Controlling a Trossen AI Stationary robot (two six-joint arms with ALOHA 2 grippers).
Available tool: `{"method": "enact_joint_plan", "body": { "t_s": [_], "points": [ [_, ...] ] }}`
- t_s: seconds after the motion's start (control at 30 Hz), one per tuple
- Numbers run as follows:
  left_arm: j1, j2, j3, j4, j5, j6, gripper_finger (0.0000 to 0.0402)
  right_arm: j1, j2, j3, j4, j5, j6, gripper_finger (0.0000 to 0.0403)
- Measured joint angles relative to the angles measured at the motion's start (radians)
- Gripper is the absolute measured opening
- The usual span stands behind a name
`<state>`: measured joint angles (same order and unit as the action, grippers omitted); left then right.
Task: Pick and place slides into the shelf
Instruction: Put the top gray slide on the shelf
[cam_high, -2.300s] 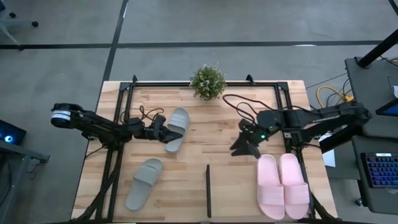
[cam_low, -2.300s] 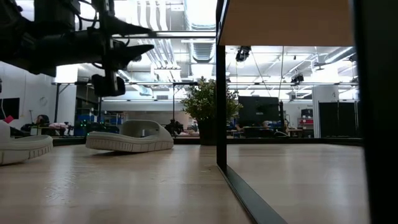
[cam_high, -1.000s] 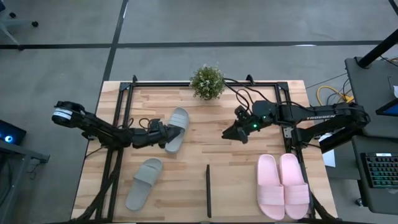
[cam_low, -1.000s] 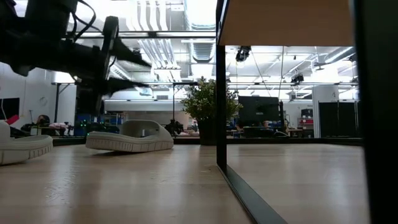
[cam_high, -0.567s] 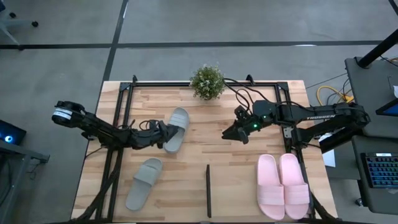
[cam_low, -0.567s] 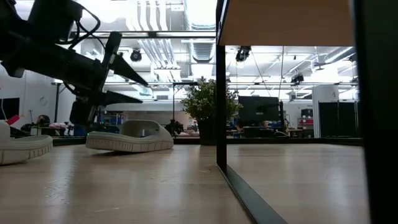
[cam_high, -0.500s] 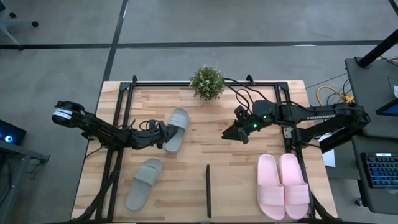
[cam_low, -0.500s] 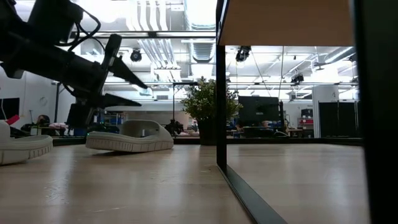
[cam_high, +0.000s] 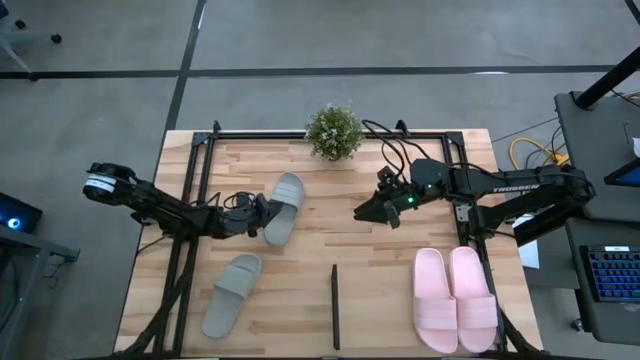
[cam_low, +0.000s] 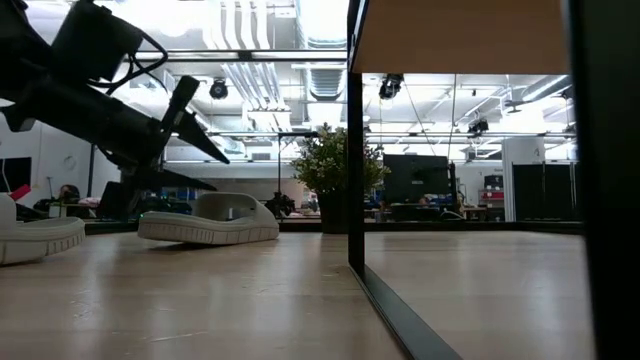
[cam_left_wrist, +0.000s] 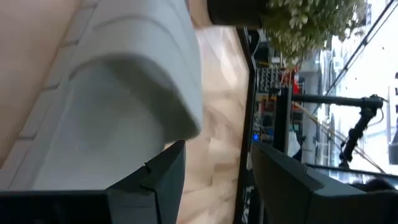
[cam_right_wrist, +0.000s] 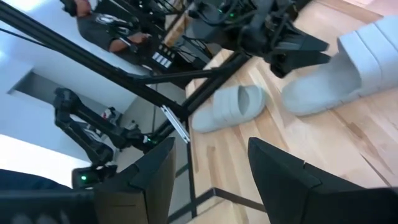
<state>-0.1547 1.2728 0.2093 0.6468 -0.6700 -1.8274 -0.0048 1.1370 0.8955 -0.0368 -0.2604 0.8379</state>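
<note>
Just beside the grey-green slide (cam_high: 283, 207) nearest the potted plant (cam_high: 334, 131), the left gripper (cam_high: 262, 211) sits low with its fingers spread, one prong over the sandal's edge, not pinching it. The second grey-green slide (cam_high: 231, 294) lies farther from the plant. On the plant's other side the right gripper (cam_high: 366, 212) hovers with fingers parted, empty. Beyond it, the pale pink pair (cam_high: 455, 298) rests side by side, near the shelf's thin black strip (cam_high: 335, 305).

I see one slide (cam_high: 284, 207) just ahead of my left gripper's (cam_high: 262, 213) parted jaws; the other slide (cam_high: 231, 293) lies off to one side of them.
</note>
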Motion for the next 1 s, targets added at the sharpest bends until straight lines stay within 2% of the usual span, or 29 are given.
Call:
{"method": "enact_joint_plan", "body": {
  "t_s": [0.43,1.0],
  "points": [
    [0.080,0.002,0.000,-0.068,-0.007,0.003,0.0168,0.003,0.000,0.000,0.029,0.002,0.011,0.0192],
    [0.131,0.006,0.002,-0.066,-0.026,0.008,0.0168,0.025,0.000,0.000,0.072,0.028,0.019,0.0192]
  ]
}}
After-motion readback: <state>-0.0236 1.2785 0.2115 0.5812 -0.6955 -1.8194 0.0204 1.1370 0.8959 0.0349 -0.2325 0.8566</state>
